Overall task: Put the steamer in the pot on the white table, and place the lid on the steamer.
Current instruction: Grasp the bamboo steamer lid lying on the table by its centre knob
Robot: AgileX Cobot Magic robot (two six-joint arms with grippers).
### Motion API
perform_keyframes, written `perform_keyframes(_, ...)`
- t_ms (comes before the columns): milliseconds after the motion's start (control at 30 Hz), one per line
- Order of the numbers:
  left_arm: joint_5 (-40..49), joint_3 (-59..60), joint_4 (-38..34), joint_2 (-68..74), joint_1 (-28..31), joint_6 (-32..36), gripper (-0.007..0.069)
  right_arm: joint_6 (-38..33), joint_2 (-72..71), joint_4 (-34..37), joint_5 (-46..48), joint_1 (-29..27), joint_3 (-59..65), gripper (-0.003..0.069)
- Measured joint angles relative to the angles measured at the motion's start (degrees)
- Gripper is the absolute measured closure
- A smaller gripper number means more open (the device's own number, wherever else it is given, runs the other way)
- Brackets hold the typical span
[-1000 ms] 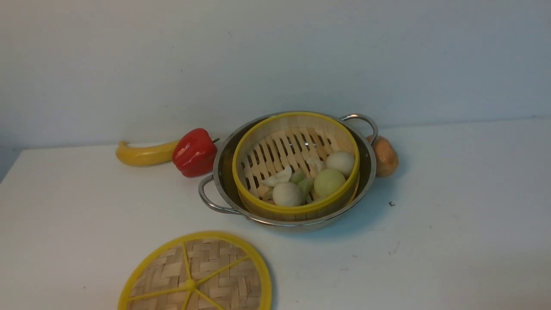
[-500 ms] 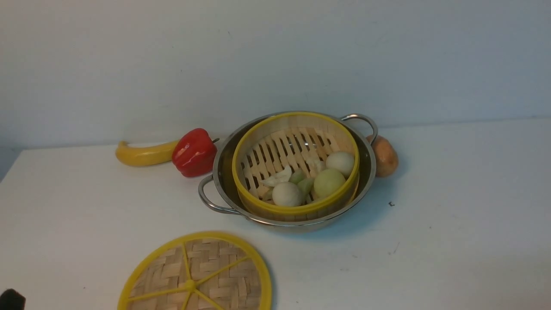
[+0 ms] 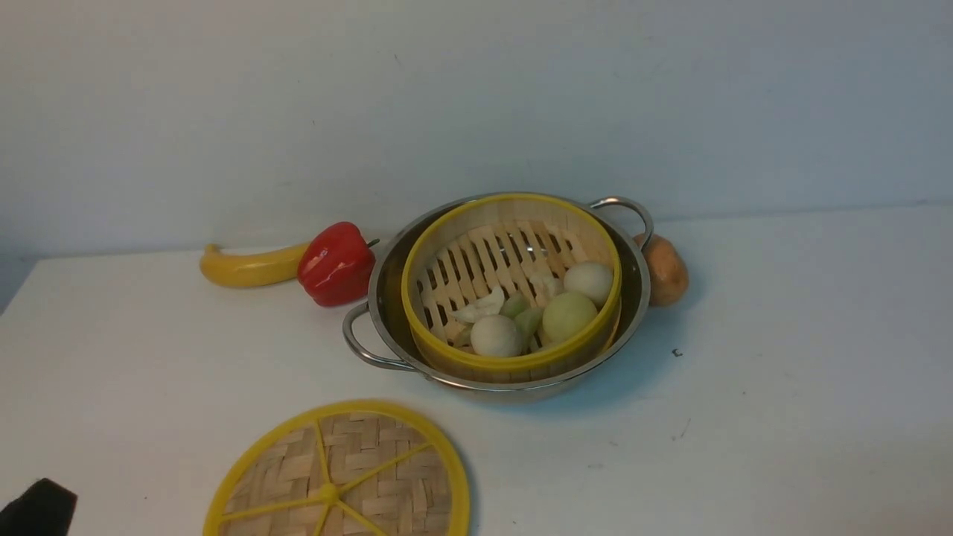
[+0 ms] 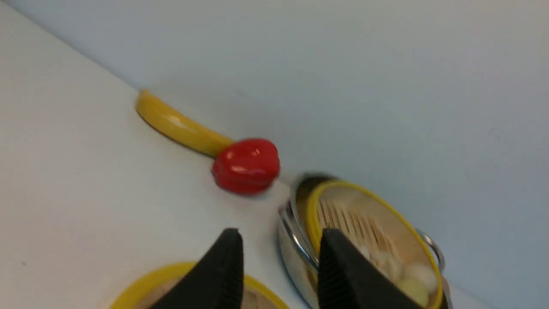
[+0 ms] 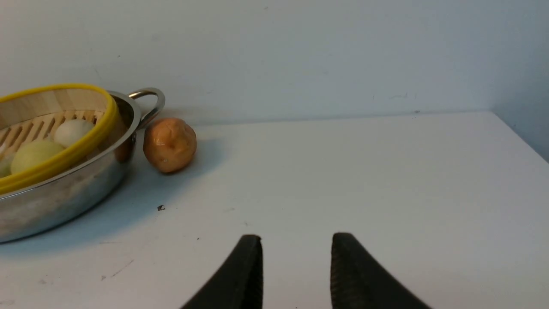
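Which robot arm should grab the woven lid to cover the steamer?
Left. The lid lies front-left, to the right of the open left gripper. The right gripper hangs open to the right of the pot.

The flat woven-bamboo lid with yellow rim (image 3: 339, 469), in front of the shiny steel pot (image 3: 383, 294), is cut off by the front view's lower edge. The round brown potato (image 3: 666, 272) is partly hidden behind the pot's handle. Only a dark corner of the left gripper (image 3: 39, 509) shows; its wrist view is blurred.
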Motion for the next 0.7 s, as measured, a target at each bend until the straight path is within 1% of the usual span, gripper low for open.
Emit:
perform_keyframes(100,11.55,-7.28,1.77,5.73,0.0,5.54,0.0383,0.0,0.0,0.0,0.0,0.0,0.0,0.0418)
perform_keyframes(133,15.81,-10.72,2.3,8.83,0.0,8.97,0.0383,0.0,0.0,0.0,0.0,0.0,0.0,0.0418)
perform_keyframes(233,27.24,-18.07,2.79,17.6,0.0,16.43,0.0383,0.0,0.0,0.0,-0.05,0.0,0.0,0.0418)
perform_keyframes(267,30.26,-20.34,2.85,21.08,0.0,18.9,0.0383,0.0,0.0,0.0,-0.05,0.0,0.0,0.0418)
perform_keyframes(300,30.25,-20.77,2.85,21.8,0.0,19.42,0.0383,0.0,0.0,0.0,-0.05,0.0,0.0,0.0418)
perform_keyframes(333,33.58,-23.66,3.02,26.97,0.0,23.27,0.0383,0.0,0.0,0.0,-0.05,0.0,0.0,0.0418)
perform_keyframes(367,34.1,-23.97,3.03,28.45,0.0,23.79,0.0383,0.0,0.0,0.0,-0.05,0.0,0.0,0.0418)
perform_keyframes(400,34.97,-25.91,3.27,33.65,0.0,27.56,0.0383,0.0,0.0,0.0,-0.05,0.0,0.0,0.0418)
perform_keyframes(500,33.35,-28.27,3.19,45.48,0.0,37.44,0.0383,0.0,0.0,0.0,-0.05,0.0,0.0,0.0418)
perform_keyframes(533,33.19,-28.41,3.18,45.48,0.0,37.94,0.0383,0.0,0.0,0.0,-0.05,0.0,0.0,0.0418)
perform_keyframes(567,32.53,-29.44,2.9,50.14,0.0,41.01,0.0383,0.0,0.0,0.0,-0.05,0.0,0.0,0.0418)
perform_keyframes(633,32.37,-30.88,2.38,55.95,0.0,43.63,0.0374,0.0,0.0,0.0,-0.05,0.0,0.0,0.0417)
perform_keyframes(700,33.49,-33.47,1.96,62.7,0.0,46.68,0.0339,0.0,0.0,0.0,-0.05,0.0,0.0,0.0417)
